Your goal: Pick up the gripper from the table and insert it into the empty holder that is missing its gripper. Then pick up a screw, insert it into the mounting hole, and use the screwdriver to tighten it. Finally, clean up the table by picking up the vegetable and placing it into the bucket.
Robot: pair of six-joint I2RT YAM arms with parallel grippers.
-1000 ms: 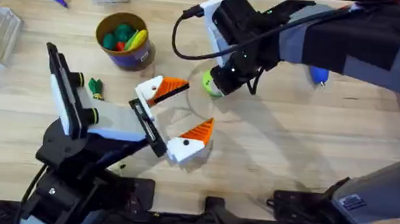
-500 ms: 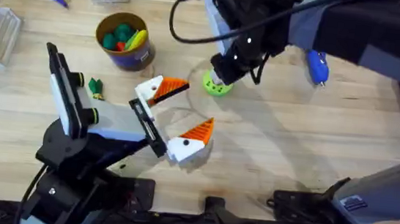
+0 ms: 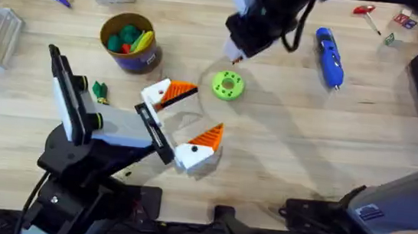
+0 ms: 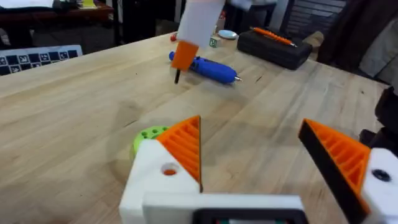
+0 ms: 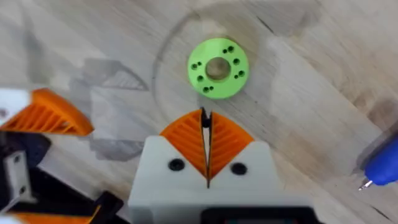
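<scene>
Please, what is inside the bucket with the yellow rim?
Inside the bucket the overhead view shows small toy pieces: green ones, a red one and a yellow one leaning at the rim. What lies under them, and the bucket's floor, is covered, so I cannot tell.

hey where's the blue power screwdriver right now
In the overhead view the screwdriver lies on the table's far right part, right of the right gripper and beyond the green disc.

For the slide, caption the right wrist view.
Right claw, shut on a thin dark screw, hovers above the lime-green round plastic disc.
</scene>
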